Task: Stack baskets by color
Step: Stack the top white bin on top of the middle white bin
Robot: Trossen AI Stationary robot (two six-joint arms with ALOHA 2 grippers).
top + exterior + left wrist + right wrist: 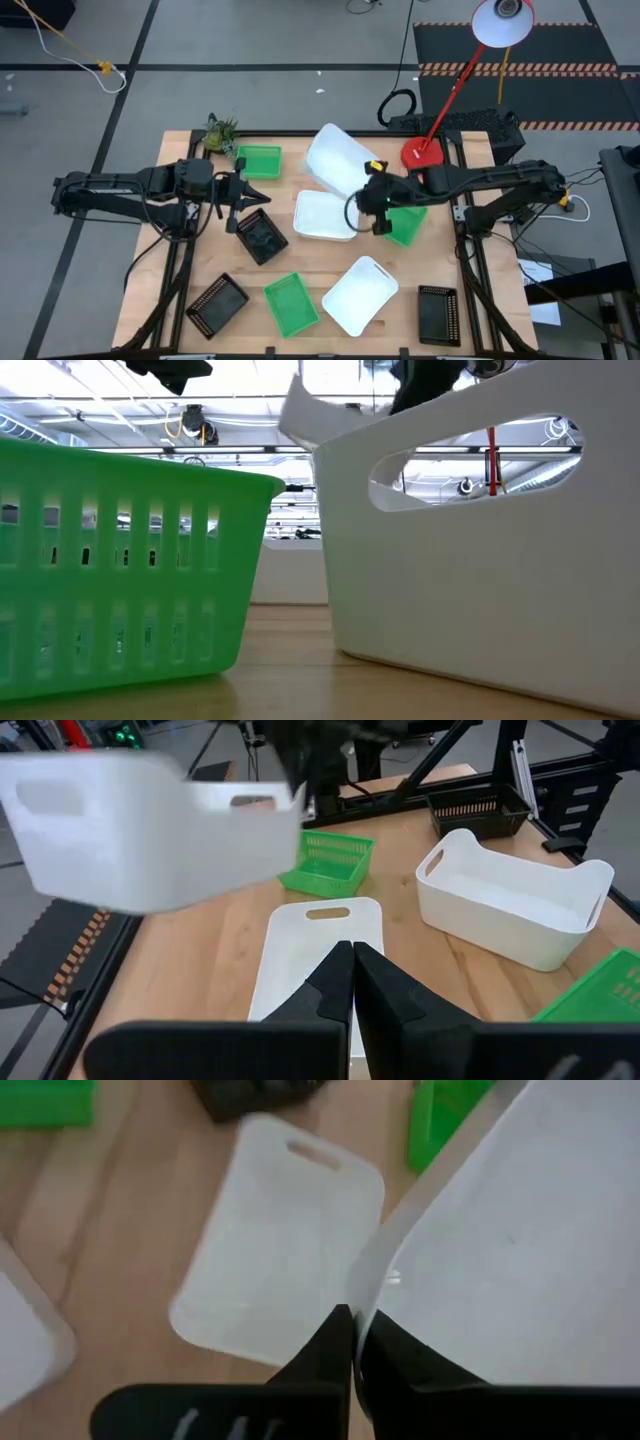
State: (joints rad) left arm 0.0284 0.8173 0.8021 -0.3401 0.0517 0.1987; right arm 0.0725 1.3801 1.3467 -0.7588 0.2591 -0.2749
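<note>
My right gripper (376,198) is shut on a white basket (338,160), held in the air over the table's middle; the left wrist view shows this basket (150,830) lifted. Below it a second white basket (324,215) rests on its bottom. A third white basket (360,295) stands near the front edge. Green baskets (405,224) sit at the far left (260,162), the front (292,304) and under my right arm. Three black baskets (262,238) (217,303) (438,313) stand on the table. My left gripper (240,196) hovers shut and empty at the left. My right gripper pinches the lifted white basket's side wall at its rim (385,1275), one finger inside the basket and one outside. The fingers slant down from the table's right side. The basket hangs tilted, clear of the table and of the white basket (285,1250) below.
A red lamp base (422,153) with its white shade (502,22) stands at the far right corner. A small leafy toy (221,132) lies at the far left corner. Bare wood shows between the front baskets (250,270).
</note>
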